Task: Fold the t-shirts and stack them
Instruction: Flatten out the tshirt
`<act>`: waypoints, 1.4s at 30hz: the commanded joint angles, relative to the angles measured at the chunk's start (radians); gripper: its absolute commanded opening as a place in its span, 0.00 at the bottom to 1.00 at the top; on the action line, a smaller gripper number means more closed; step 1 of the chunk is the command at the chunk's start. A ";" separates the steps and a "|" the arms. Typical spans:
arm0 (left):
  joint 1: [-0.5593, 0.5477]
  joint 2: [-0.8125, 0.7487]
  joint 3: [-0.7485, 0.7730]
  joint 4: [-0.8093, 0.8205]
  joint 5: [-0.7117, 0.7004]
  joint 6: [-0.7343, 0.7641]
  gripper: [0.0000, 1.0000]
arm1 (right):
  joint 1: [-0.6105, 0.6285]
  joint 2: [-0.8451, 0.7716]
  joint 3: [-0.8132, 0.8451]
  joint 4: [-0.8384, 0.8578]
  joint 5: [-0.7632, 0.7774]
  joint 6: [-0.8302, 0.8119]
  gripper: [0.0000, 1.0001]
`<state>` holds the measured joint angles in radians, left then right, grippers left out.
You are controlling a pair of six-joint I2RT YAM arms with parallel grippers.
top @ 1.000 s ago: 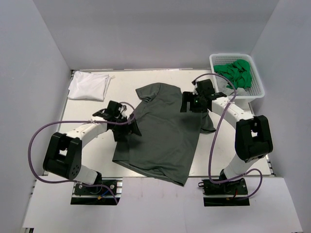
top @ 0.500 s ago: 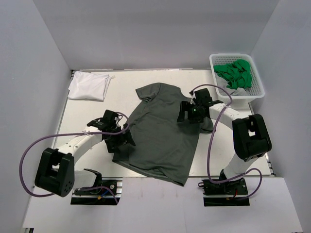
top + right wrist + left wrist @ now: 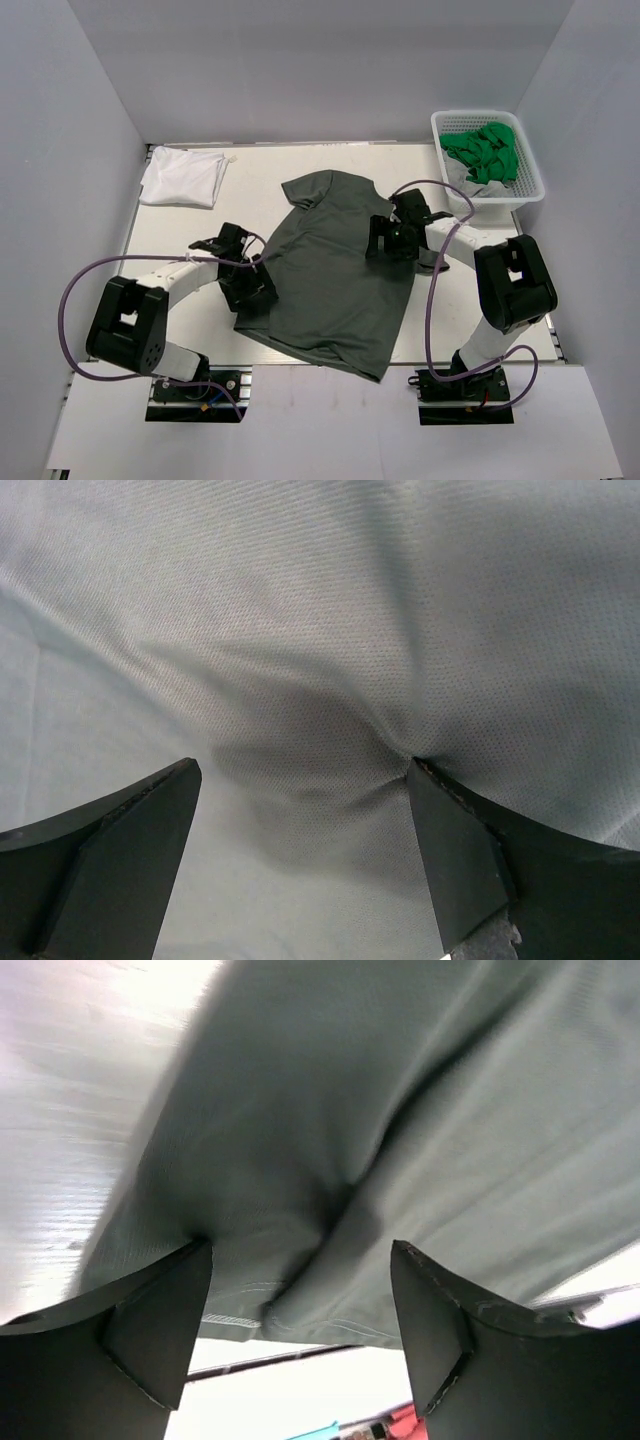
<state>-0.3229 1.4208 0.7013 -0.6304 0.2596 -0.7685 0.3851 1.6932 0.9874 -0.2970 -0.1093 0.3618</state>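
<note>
The dark olive-grey t-shirt (image 3: 335, 280) lies spread across the middle of the table, neck at the far end. The white t-shirt (image 3: 182, 178) lies folded at the far left corner. My left gripper (image 3: 250, 290) is open at the dark shirt's left edge; in the left wrist view (image 3: 300, 1250) its jaws stand wide with a bunched fold of the hem (image 3: 300, 1300) between them. My right gripper (image 3: 386, 238) is open and rests on the shirt's upper right part; in the right wrist view (image 3: 303, 770) its wide jaws press into the dark cloth (image 3: 320, 630), which puckers between them.
A white basket (image 3: 528, 172) holding green cloth (image 3: 485, 150) stands at the far right corner. Grey walls close in the table on three sides. The arm bases sit at the near edge, with cables looping beside each arm.
My left gripper has slid toward me along the shirt's left edge. My right gripper has moved toward me. The shirt's left side has shifted slightly.
</note>
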 commanded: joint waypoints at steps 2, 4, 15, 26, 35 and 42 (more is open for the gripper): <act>0.001 0.017 0.073 -0.150 -0.258 -0.023 0.84 | -0.032 0.048 -0.019 -0.094 0.166 0.051 0.90; 0.001 0.017 0.118 -0.211 -0.390 -0.051 0.92 | -0.040 0.051 -0.024 -0.103 0.181 0.058 0.90; 0.041 0.069 0.288 -0.269 -0.501 0.004 0.98 | -0.088 0.026 -0.027 -0.100 0.142 -0.001 0.90; -0.109 -0.050 0.227 -0.253 -0.235 0.150 0.99 | -0.088 -0.004 -0.012 -0.090 0.134 -0.018 0.90; -0.203 0.029 0.237 0.014 -0.053 0.054 0.99 | -0.086 -0.001 -0.033 -0.068 0.123 -0.018 0.90; -0.252 0.096 0.149 0.074 0.000 0.045 0.99 | -0.091 -0.001 -0.030 -0.070 0.138 -0.014 0.90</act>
<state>-0.5606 1.4845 0.8898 -0.5823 0.2260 -0.7048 0.3069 1.6894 0.9855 -0.3115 0.0055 0.3553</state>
